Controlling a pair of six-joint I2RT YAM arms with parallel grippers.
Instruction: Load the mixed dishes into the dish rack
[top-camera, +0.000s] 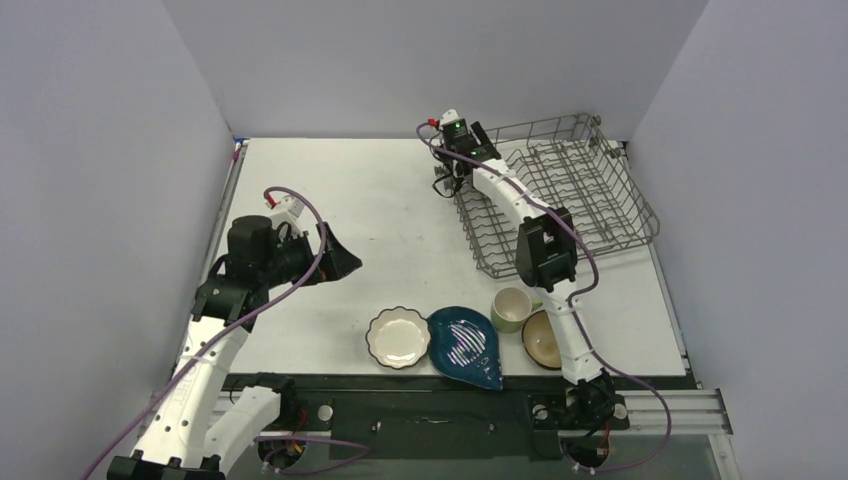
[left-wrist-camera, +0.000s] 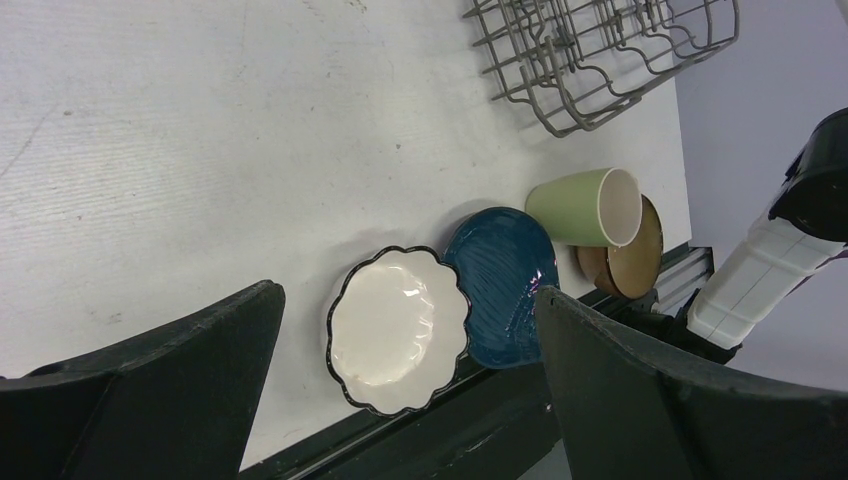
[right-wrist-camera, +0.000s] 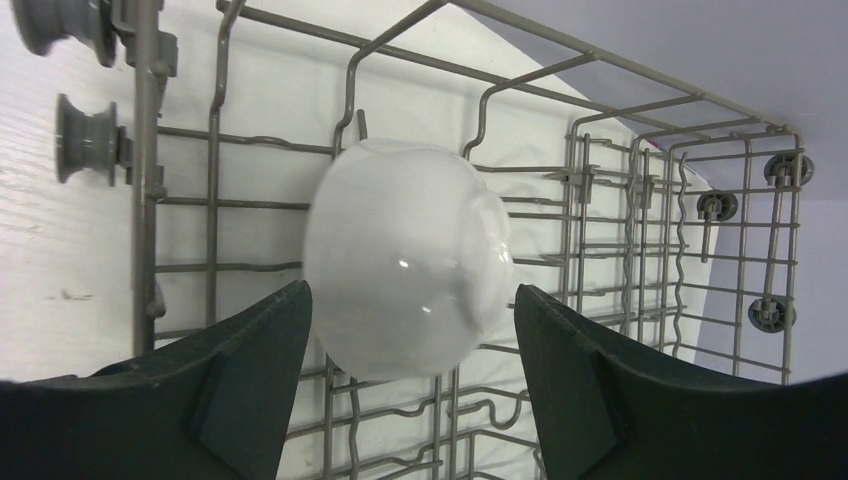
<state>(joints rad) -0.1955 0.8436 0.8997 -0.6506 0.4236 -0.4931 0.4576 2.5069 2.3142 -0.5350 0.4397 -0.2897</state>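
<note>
Top view: the right pincer (top-camera: 447, 180) reaches to the 10 o'clock corner of the dish rack (top-camera: 610, 247), which sits at 1 o'clock on the counter (top-camera: 340, 190). Toward 6 o'clock, the white scalloped plate (top-camera: 398, 337), blue leaf dish (top-camera: 466, 345), green mug (top-camera: 512, 308) and brown bowl (top-camera: 541, 340) wait in a row.

Left wrist view: the left pincer (left-wrist-camera: 410, 380) hangs spread wide and empty above bare counter.

Right wrist view: the small white bowl (right-wrist-camera: 405, 260) lies among the rack's wires. The fingers (right-wrist-camera: 250, 370) flank it so closely that I cannot tell whether they pinch it or stand clear.

The step in hand looks like placing this first dish. Next, the bowl must be seen to rest steady on the wires. Then the pincer should lift straight off without snagging them.
</note>
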